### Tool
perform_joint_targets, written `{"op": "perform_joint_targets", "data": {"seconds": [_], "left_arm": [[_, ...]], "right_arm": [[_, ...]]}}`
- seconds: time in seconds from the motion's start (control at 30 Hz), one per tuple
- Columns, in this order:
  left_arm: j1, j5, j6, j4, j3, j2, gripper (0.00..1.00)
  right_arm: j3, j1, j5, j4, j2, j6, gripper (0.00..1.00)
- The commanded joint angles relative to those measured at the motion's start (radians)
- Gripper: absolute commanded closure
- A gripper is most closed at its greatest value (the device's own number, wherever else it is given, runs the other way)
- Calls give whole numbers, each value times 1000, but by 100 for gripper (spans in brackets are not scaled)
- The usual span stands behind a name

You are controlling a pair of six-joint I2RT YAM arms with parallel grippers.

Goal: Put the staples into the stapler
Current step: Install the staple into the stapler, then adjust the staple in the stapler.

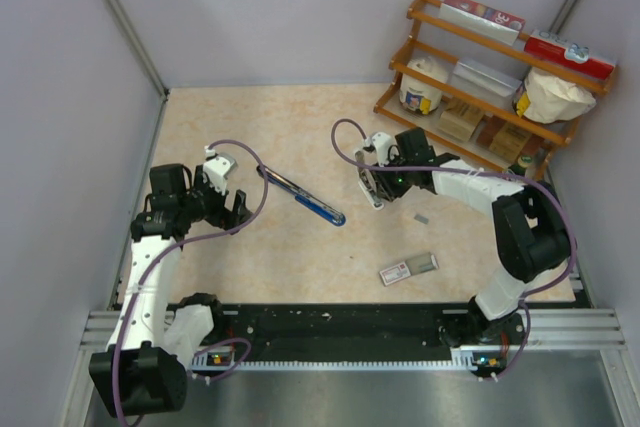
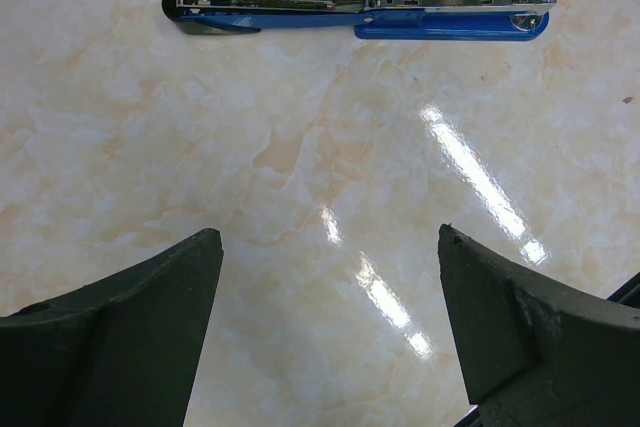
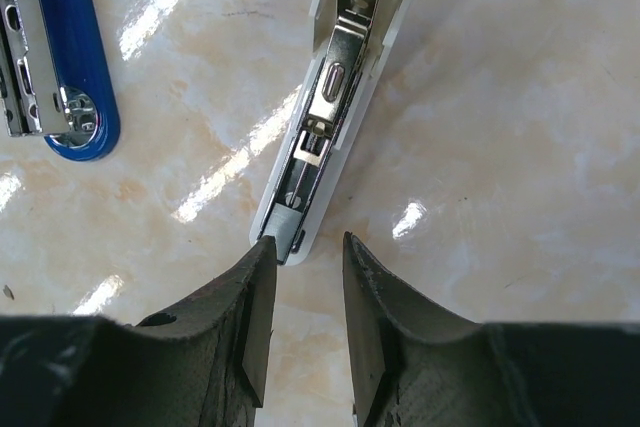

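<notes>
**Item 1, stapler** [image 1: 303,197]: blue, swung open into 1 long line, its metal inner arm facing up. It lies near the middle of the tabletop [image 1: 300,117], running diagonally from back-left to near-right. Nothing touches it.

**Item 2, left gripper** [image 2: 330,327]: spread wide and holding nothing. It hovers toward the left edge, facing the stapler's long side, with bare tabletop between them.

**Item 3, white stapler** [image 3: 335,107]: also opened, lying just right of the blue stapler's near end but apart from it.

**Item 4, right gripper** [image 3: 305,292]: its jaws are parted by a narrow gap with nothing between them. The tip of 1 finger is at the white stapler's end.

**Item 5, red-and-white box** [image 1: 400,272]: flat, toward the near edge and right of centre. Its grey tray [image 1: 428,263] is slid partly out; the contents are too small to make out. 1 small grey sliver [image 1: 422,217] lies loose between the box and the white stapler.

**Item 6, wooden shelf** [image 1: 412,15]: in the back-right corner, its tiers holding cartons, a white tub and a white bag.

**Open room:** bare tabletop along the back edge, in the back-left corner, and between the blue stapler and the near edge.
</notes>
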State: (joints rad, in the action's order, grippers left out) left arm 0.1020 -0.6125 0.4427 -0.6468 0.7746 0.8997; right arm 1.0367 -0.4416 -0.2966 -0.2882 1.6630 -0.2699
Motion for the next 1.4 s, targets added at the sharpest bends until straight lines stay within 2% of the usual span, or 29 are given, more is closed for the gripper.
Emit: {"op": "perform_joint_targets", "data": {"seconds": [0.0,0.93,1.37], "left_arm": [[5,-15,-6,30,0,1,8],[5,-15,-4,33,-1,-1,8],[5,-15,-2,33,-3,-1,7]], "right_arm": [[57,9,7,-19,-8,-22,68],[83,-16,47,-40,55,-26,68],[114,17,31,-80,-74,-31,66]]}}
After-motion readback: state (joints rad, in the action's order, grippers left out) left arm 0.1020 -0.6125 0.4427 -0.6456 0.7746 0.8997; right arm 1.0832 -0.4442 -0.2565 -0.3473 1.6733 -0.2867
